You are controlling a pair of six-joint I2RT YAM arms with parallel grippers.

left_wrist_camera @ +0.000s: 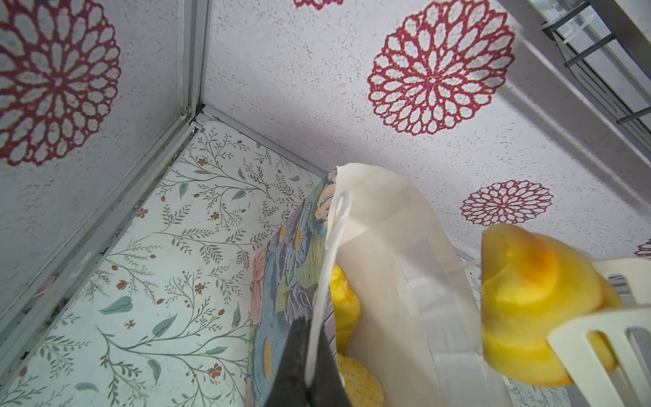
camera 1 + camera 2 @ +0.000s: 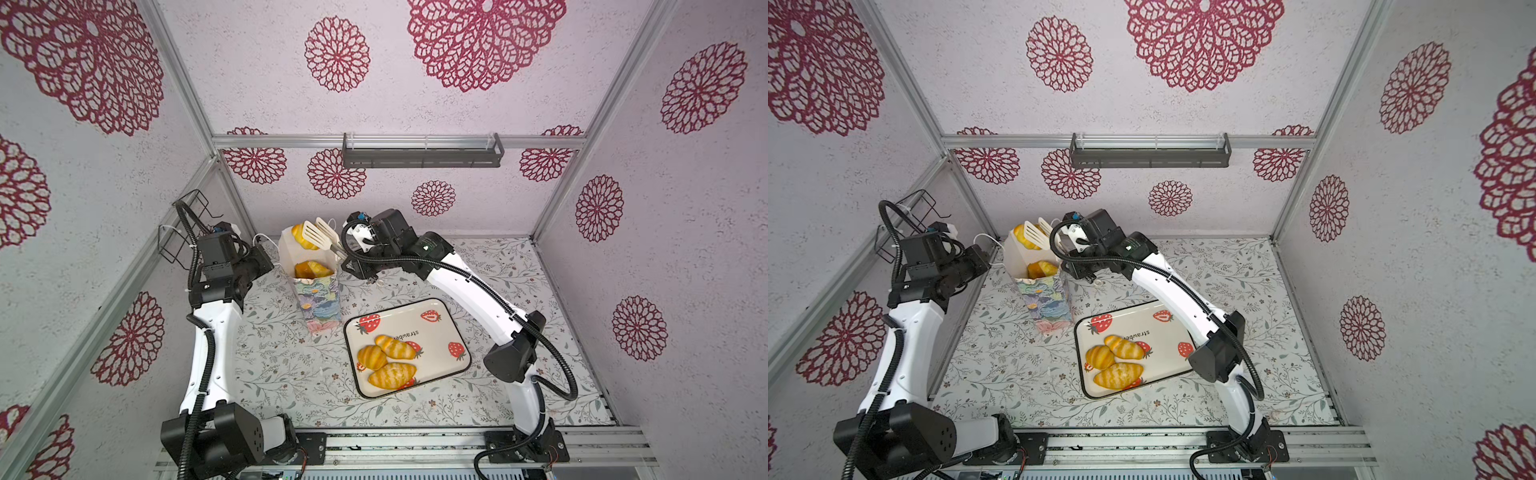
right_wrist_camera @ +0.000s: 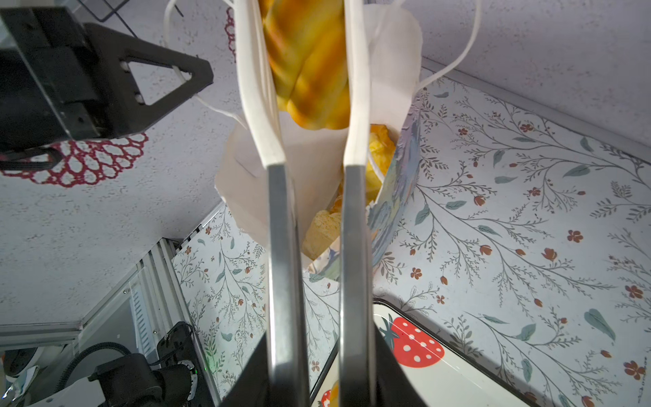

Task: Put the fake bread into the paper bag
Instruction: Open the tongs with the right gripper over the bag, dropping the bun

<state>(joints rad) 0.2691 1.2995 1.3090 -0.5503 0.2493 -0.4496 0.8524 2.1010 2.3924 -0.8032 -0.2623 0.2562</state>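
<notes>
The paper bag (image 2: pixel 318 297) (image 2: pixel 1047 301) stands upright at the back of the table, flowered outside and white inside. My left gripper (image 1: pixel 311 352) (image 2: pixel 264 253) is shut on its white cord handle (image 1: pixel 334 239). My right gripper (image 3: pixel 320 373) (image 2: pixel 353 266) holds a pair of tongs (image 3: pixel 281 246) (image 2: pixel 318 235). The white slotted heads of the tongs pinch a braided piece of fake bread (image 3: pixel 310 63) (image 2: pixel 299 236) (image 1: pixel 528 299) above the bag's mouth. More bread (image 2: pixel 311 269) (image 1: pixel 347 306) lies inside the bag. Three striped pieces (image 2: pixel 390 375) rest on the strawberry tray (image 2: pixel 440 328).
The tray (image 2: pixel 1167 328) lies right of the bag, toward the front. A black wire rack (image 2: pixel 183 224) hangs on the left wall and a dark shelf (image 2: pixel 422 151) on the back wall. The floral mat (image 2: pixel 291 374) covers the table.
</notes>
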